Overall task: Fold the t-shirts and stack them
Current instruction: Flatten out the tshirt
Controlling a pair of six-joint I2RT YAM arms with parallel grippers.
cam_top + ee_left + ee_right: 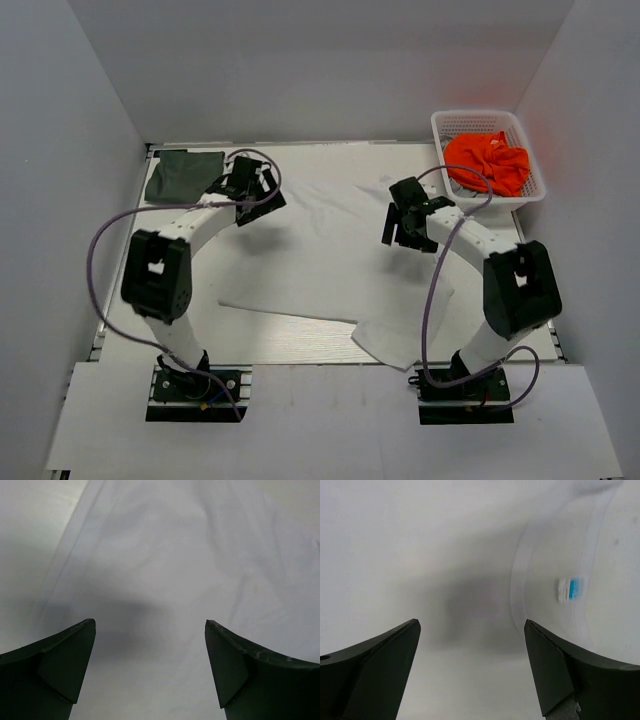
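Note:
The white t-shirt [320, 265] lies spread over the middle of the table, one corner hanging toward the front edge. The dark grey-green t-shirt [182, 176] lies folded at the back left. My left gripper [258, 192] is open and empty above the white shirt's back left part; its wrist view shows white cloth [165, 565] between the jaws [150, 630]. My right gripper [398, 228] is open and empty above the shirt's right side. Its wrist view [470, 625] shows a curved hem and the small blue tag [572, 588] to the right.
A white basket [490, 120] at the back right holds an orange cloth [487, 162]. White walls close in the table on three sides. Purple cables loop beside both arms.

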